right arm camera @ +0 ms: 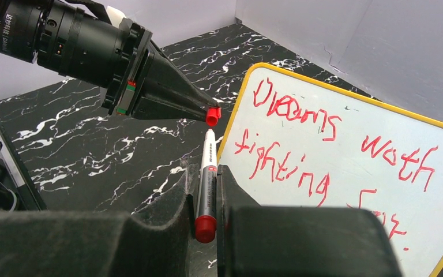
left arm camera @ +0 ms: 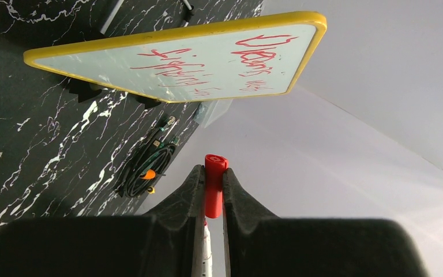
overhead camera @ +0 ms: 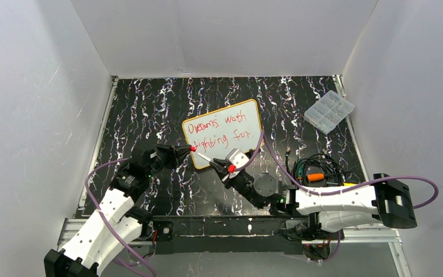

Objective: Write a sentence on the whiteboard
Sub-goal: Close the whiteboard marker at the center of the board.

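Here the whiteboard lies at the middle of the desk, a small white rectangle with rounded corners, a thin orange-yellow frame and a smooth, slightly glossy face. From the left wrist view it sits raised on small black clip feet. The sentence runs across it in two lines of uneven red handwriting, reading roughly "Dreams worth" over "fighting for".

The desk is black with white marble-like veins, and plain white walls close it in on the left, right and far sides.

The left claw, black and tapering to a cone, is pressed together on a short red plastic cap, held just off the board's left edge. The right claw pinches the marker, a slim white barrel with printed lettering and a red butt end. The marker's tip points at the cap with a small gap between them. In the top view the marker and both claws cover the board's near left corner, and the right arm's purple cable crosses its near right corner.

At the far right a clear plastic compartment box lies flat. Nearer, right of the board, is a tangled bundle of black cables with an orange piece.
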`<state>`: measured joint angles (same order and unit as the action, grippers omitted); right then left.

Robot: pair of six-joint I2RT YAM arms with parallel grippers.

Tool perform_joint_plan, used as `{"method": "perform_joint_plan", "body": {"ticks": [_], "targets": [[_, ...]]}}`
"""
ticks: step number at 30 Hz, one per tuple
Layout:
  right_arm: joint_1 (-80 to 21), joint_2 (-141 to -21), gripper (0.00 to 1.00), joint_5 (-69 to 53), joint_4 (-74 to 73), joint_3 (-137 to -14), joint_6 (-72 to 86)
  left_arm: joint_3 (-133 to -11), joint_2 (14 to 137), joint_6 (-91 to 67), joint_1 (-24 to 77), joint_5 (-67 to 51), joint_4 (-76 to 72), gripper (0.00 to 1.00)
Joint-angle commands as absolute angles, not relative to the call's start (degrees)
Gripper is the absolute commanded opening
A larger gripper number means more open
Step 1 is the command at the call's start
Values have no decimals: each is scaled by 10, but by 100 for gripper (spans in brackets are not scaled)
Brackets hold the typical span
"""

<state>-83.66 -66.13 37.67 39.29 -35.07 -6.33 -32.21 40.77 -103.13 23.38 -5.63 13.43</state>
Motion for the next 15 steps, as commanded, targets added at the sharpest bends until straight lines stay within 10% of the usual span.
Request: {"method": "perform_joint_plan", "body": {"ticks": [1,15], "targets": [[-840,-663,1,396,442,-375,-73,-325,404,-1032,231,-66,138,0],[-840,-677,1,398,449,-381,-76,-323,403,-1029,231,-71,138,0]]}}
